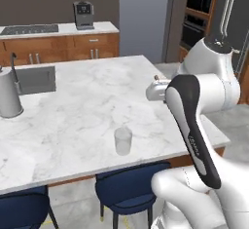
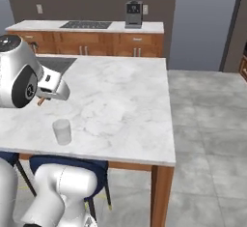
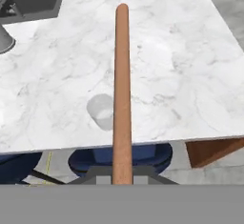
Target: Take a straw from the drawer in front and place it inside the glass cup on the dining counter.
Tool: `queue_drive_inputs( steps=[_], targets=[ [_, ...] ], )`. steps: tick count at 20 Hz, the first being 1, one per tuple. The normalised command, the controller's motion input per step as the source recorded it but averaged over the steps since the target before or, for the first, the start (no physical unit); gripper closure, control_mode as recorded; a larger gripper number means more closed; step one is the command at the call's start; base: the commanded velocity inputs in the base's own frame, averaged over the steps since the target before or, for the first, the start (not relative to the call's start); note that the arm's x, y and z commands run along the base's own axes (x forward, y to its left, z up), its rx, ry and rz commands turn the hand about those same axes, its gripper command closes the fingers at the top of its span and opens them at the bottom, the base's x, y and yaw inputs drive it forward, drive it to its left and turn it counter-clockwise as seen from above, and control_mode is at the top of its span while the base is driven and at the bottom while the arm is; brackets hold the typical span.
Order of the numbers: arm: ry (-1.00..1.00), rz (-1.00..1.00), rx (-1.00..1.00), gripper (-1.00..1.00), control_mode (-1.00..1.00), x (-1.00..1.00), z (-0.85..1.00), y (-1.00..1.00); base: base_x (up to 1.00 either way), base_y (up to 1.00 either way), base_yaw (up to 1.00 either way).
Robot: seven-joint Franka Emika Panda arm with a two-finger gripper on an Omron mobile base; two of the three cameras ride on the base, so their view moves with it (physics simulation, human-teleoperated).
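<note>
My gripper (image 3: 122,173) is shut on the straw (image 3: 122,85), a thin reddish-brown stick that runs straight up the middle of the hand view. The glass cup (image 3: 100,110) stands upright and empty near the front edge of the dining counter (image 3: 181,51), just left of the straw's line. From the left base view the cup (image 1: 123,141) sits below and left of my hand (image 1: 156,90), which hovers above the marble (image 1: 87,101). In the right base view the straw's tip (image 2: 41,101) pokes out under the hand, above the cup (image 2: 62,131). The drawer is out of view.
A sink (image 1: 34,79) and a grey cylinder (image 1: 7,94) lie at the counter's far left. Navy stools (image 1: 129,186) stand under the front edge. A coffee machine (image 2: 133,13) sits on the wall counter behind. Open grey floor (image 2: 207,124) lies to the right.
</note>
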Motion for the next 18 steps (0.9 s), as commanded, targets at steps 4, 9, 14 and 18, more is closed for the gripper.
queue_drive_inputs(
  steps=[4, 9, 14, 18],
  targets=[
    [0.00, 0.14, 0.00, 1.00, -1.00, 0.11, -0.02, -0.01, 0.39, 0.00, 0.38],
    [0.00, 0.61, 0.10, 1.00, -1.00, 0.40, -0.02, -0.20, 0.00, 0.00, 0.00],
    [-0.01, 0.64, 0.15, 1.00, -1.00, 0.27, -0.03, -0.13, 0.00, 0.00, 0.00],
    [-0.09, 0.56, 0.11, 1.00, -1.00, 0.02, -0.29, 0.19, 0.00, 0.00, 0.00]
  ],
)
